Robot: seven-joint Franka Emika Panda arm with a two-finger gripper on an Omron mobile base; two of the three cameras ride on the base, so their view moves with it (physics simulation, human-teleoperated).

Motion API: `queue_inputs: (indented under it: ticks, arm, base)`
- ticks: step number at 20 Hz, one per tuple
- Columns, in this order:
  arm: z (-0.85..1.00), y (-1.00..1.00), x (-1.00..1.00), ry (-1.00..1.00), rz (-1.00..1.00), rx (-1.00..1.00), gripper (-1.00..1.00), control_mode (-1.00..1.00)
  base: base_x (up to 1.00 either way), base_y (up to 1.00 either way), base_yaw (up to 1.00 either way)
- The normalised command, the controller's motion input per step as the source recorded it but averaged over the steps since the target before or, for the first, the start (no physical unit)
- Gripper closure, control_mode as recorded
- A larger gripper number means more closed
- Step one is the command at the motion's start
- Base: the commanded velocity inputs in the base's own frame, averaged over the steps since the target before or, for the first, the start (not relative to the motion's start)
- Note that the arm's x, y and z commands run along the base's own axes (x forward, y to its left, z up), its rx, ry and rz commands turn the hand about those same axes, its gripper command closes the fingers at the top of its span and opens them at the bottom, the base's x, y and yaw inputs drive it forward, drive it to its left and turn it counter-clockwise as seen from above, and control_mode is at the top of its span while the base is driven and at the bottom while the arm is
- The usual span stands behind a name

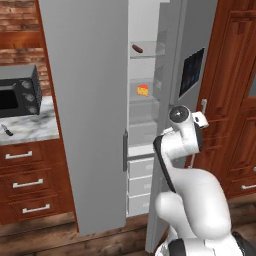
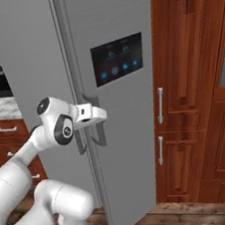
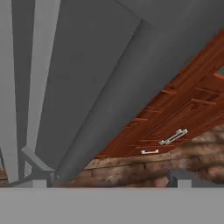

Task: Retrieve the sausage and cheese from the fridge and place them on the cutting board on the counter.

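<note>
While the fridge [image 1: 95, 100] stands with a gap between its doors, baring glass shelves and white drawers, the gripper [image 2: 99, 115] hangs with its jaws spread wide and nothing between them, just at the long metal handle [image 2: 97, 124] on the door that carries the dark touch panel [image 2: 118, 58]. Inside, well above the gripper and to its left in the left base view, the cheese [image 1: 143, 90] sits on a middle shelf and the sausage [image 1: 137, 48] lies on the shelf above. Left of the fridge, the counter [image 1: 30, 127] bears a microwave [image 1: 19, 92] and a knife [image 1: 6, 130].
</note>
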Motion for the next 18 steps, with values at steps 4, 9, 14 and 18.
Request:
queue_inputs:
  ticks: [4,9,14,18]
  arm:
    - [0.07,0.1,-0.56,0.54,-0.19,0.0,-1.0,-1.0]
    - [0.01,0.63,-0.4,0.27,-0.04,0.0,-1.0,-1.0]
    - [-0.09,0.89,0.04,-0.04,0.04,-0.03,-1.0,-1.0]
    - [-0.11,0.51,0.51,-0.13,-0.24,0.04,-1.0,-1.0]
  base:
    - [0.0,0.0,0.0]
    - [0.0,0.0,0.0]
    - [0.0,0.0,0.0]
    - [0.0,0.0,0.0]
